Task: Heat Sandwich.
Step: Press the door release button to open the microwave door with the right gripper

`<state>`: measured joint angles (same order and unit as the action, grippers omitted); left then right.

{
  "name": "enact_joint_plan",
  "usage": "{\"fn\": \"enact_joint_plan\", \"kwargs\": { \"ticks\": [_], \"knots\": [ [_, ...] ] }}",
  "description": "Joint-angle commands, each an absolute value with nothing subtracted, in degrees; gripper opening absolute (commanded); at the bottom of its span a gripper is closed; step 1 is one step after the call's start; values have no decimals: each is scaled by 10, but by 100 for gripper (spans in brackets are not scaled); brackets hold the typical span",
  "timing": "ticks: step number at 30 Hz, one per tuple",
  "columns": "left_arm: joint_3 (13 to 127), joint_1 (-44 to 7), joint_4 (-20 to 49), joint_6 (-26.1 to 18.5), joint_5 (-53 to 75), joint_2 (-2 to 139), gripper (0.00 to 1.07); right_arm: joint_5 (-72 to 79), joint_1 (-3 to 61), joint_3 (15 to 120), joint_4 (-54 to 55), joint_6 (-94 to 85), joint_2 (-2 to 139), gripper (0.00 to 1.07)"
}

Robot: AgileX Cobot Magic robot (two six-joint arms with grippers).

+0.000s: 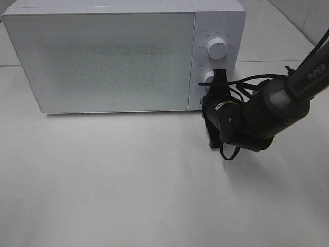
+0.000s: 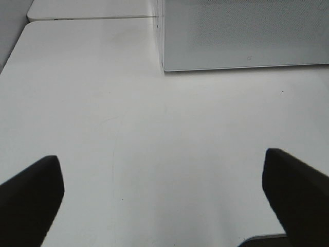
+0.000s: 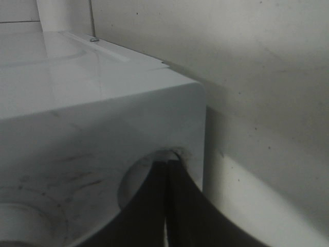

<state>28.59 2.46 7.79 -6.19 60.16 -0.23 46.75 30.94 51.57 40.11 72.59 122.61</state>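
Exterior high: right jaws together against the lower knob (image 1: pixel 207 77) of the microwave (image 1: pixel 103 56). Left wrist: jaws apart over table (image 2: pixel 154 154).

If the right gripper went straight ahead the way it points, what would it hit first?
The lower knob on the microwave. The shut right gripper points right at it and looks nearly touching, though the exact gap is unclear.

Left fingers (image 2: pixel 31 198) spread wide, right fingers (image 3: pixel 144 206) together, arm (image 1: pixel 267 110) apparently outstretched
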Motion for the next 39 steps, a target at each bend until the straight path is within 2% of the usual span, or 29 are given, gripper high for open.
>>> {"fn": "enact_joint_plan", "kwargs": {
  "ticks": [1,14,21,39],
  "knots": [
    [283,28,81,-58,595,-14,103,520,307,531,392,720,1224,0],
    [283,28,81,-58,595,-14,103,582,307,564,387,720,1224,0],
    [283,28,81,-58,595,-14,103,630,282,602,358,709,1224,0],
    [283,28,81,-58,595,-14,103,637,273,633,333,699,1235,0]
  ]
}}
